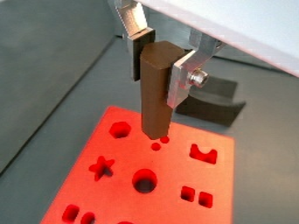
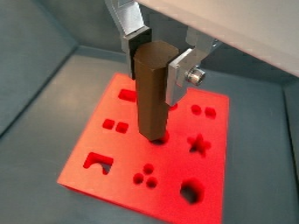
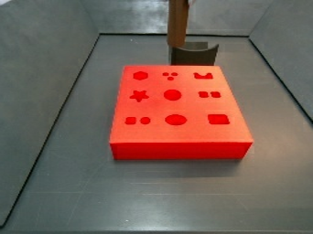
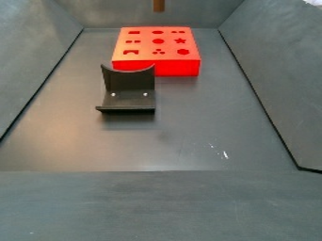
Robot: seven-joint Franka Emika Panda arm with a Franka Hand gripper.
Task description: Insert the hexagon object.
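Note:
My gripper (image 1: pixel 162 66) is shut on the upper end of the hexagon object (image 1: pixel 152 101), a long brown six-sided rod that hangs upright. Both wrist views show it (image 2: pixel 149 96) over the red block (image 1: pixel 176 162), with its lower end above the block's top near three small round holes. A hexagon-shaped hole (image 1: pixel 119 129) lies off to one side of the rod's tip. In a side view the rod (image 3: pixel 178 23) hangs at the block's far edge (image 3: pixel 196 107), and the gripper is out of frame. Only the rod's tip (image 4: pixel 158 5) shows in a side view.
The red block (image 4: pixel 157 64) has several cut-out shapes: star, circles, squares, a notch. The dark fixture (image 3: pixel 193 51) stands on the floor just behind the block, also seen in a side view (image 4: pixel 127 91) and a wrist view (image 1: pixel 216 101). Grey sloping walls enclose the floor.

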